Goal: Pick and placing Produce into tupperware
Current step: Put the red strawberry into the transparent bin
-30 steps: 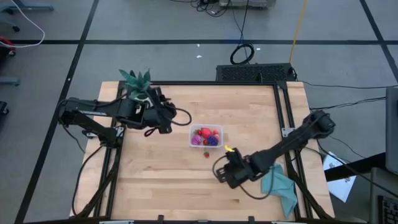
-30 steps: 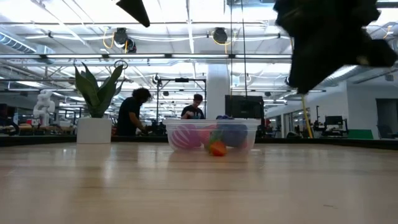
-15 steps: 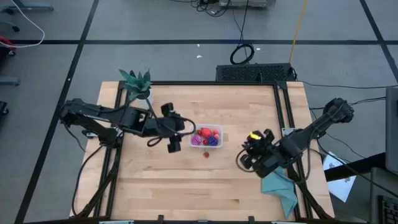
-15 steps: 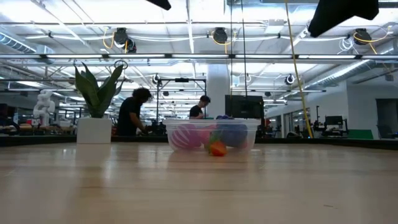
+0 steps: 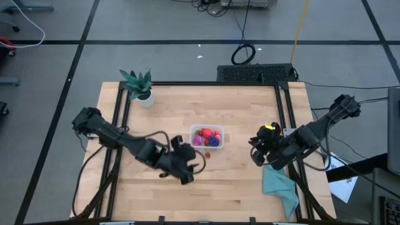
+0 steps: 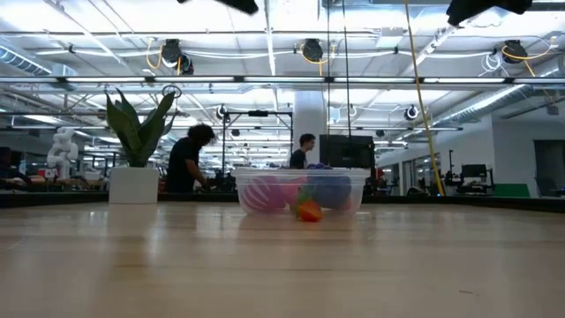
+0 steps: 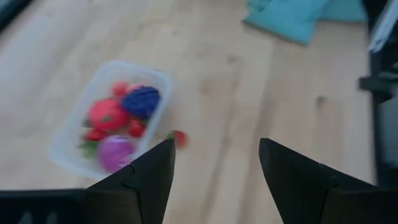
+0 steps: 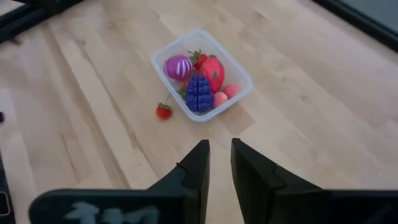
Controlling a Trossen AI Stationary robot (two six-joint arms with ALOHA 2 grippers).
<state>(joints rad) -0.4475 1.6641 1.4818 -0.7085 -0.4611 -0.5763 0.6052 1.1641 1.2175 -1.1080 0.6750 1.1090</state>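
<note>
The clear tupperware (image 5: pixel 207 137) (image 8: pixel 200 73) stands mid-table and holds a magenta ball (image 8: pixel 178 66), a bigger red piece (image 8: pixel 212 72), a dark purple cluster (image 8: pixel 199 93) and small red pieces. One small red strawberry (image 5: pixel 207 155) (image 7: pixel 179 138) (image 6: pixel 308 210) lies on the wood just off the container's near wall. My left gripper (image 5: pixel 192 165) (image 7: pixel 216 144) hovers open, near and left of that strawberry, touching nothing. My right gripper (image 5: pixel 258 147) (image 8: pixel 221 144) is shut and raised to the container's right.
A potted plant (image 5: pixel 139 85) stands at the far left corner. A teal cloth (image 5: pixel 281 190) (image 7: pixel 292 15) lies at the near right corner. Black frame rails (image 5: pixel 284 112) run along the table's sides. People show in the room behind the table in the low view.
My left gripper has swung from beside the plant past the container's left side toward the near edge, ending near the loose strawberry. My right gripper has drawn back from the table's near middle toward the right edge and risen. The produce and container have stayed put.
</note>
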